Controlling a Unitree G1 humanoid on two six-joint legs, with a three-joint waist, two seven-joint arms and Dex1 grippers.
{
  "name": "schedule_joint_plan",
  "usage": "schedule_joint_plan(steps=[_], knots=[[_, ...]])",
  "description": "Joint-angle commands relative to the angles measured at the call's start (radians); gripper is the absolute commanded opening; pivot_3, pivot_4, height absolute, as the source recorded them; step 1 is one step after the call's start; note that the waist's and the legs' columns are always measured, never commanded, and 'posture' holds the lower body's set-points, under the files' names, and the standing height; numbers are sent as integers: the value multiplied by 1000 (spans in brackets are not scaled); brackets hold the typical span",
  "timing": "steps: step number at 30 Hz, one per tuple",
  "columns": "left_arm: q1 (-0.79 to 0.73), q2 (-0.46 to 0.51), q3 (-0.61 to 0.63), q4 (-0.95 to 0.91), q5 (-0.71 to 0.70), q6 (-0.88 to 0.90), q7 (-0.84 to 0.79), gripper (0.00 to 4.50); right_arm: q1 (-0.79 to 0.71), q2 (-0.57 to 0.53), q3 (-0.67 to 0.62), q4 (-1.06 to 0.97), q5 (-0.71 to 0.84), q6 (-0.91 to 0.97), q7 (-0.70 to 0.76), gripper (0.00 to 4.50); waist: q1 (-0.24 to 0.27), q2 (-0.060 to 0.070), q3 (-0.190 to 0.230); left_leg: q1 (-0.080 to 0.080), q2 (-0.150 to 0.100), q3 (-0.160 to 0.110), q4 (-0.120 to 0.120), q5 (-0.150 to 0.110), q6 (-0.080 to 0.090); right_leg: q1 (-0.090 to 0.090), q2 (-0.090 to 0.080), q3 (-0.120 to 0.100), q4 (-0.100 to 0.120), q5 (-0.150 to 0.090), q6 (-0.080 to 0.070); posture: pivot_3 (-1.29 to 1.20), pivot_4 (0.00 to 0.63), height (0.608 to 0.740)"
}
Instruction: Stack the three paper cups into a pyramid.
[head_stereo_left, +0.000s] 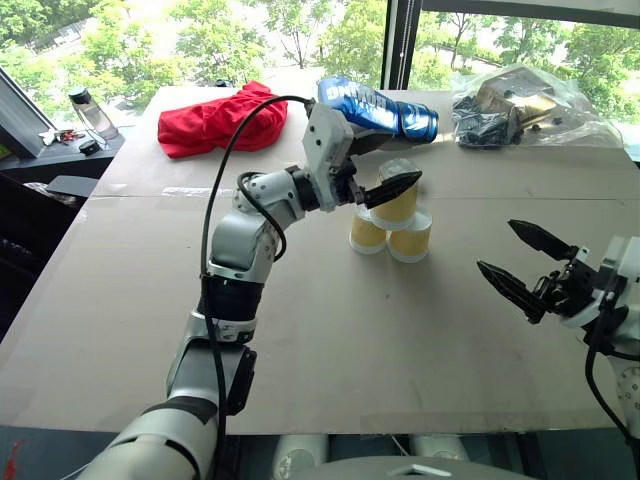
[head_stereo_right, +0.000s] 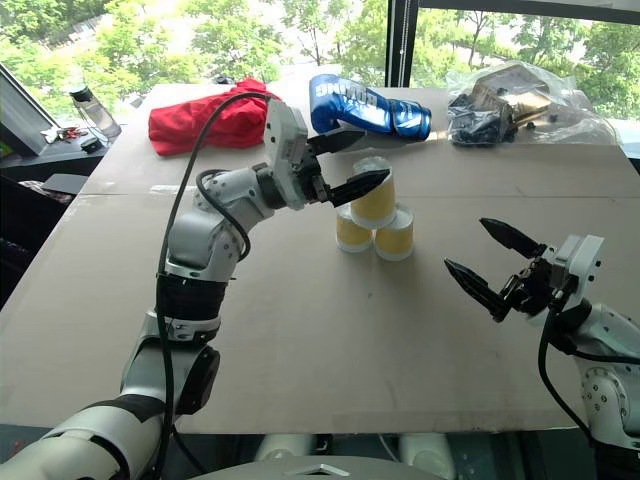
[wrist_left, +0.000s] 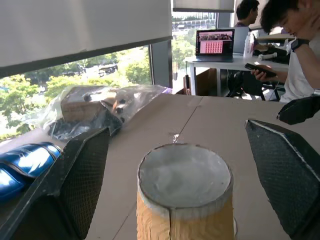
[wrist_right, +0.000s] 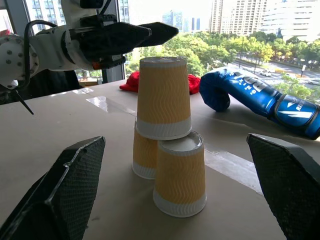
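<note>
We're looking at the three paper cups already sitting as the pyramid on the bench: two upside-down cups touching side by side, the top cup inverted across their white bottoms, rim overhanging a little on one side. Our read: thin ribbed paper, very light, easy to crush or tip with a slight nudge. The ribbing should give grip, so any regrasp wants light pressure on the yellow sidewall at mid-height, not on the white rim or bottom.

The left gripper is sitting at top-cup level with its jaws standing wide apart either side of the cup's upper end; in the left wrist view there's clear space between each finger and the cup wall, so nothing is clamped. The left forearm is reaching in from the left, pointing roughly level across the stack.

The right gripper is hanging well apart from the stack on the right, jaws spread, empty, aimed at the cups.

Beyond the left jaws we're seeing a blue boxing glove, a red cloth and a plastic bag.

Risk as we judge it: a jaw clipping the top cup on the way out.
</note>
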Motion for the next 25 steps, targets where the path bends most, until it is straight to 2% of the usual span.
schedule_joint_plan(steps=[1,5,9,13,16,18,25], knots=[[-7,39,47,-109,-62,51,5,4418,8,-13,-32,-13,13,-17,11,4500,-1,0,0,0,0,0,0,0,0,0,0,0,0,0,0,0,150,740],[1,87,115,-181,-119,113,47,4418,25,-14,-39,1,12,-23,19,4500,-1,0,0,1,0,0,0,0,0,0,0,0,0,0,0,0,150,740],[261,251,140,-304,-81,189,45,4418,87,-5,-54,78,-20,-72,62,4500,-12,3,-2,2,0,1,-1,0,0,0,0,2,0,0,0,0,150,740],[533,325,208,-409,-99,237,96,4418,138,-11,-57,135,-37,-103,105,4500,-20,1,1,2,3,1,-3,0,0,0,0,2,0,0,0,0,150,740],[755,334,228,-463,-58,183,110,4418,150,-29,-51,206,-78,-144,151,4500,-21,2,0,2,5,1,-1,-2,4,1,-1,2,0,0,0,0,150,740],[845,321,221,-464,-20,133,130,4418,146,-38,-45,255,-106,-175,176,4500,-20,2,0,5,3,2,-1,-2,4,3,-3,2,0,0,0,0,150,740],[930,245,165,-409,48,5,169,4418,117,-51,-33,354,-152,-219,217,4500,-8,3,-1,7,1,0,0,-3,4,7,-6,2,0,0,-1,0,150,740]])
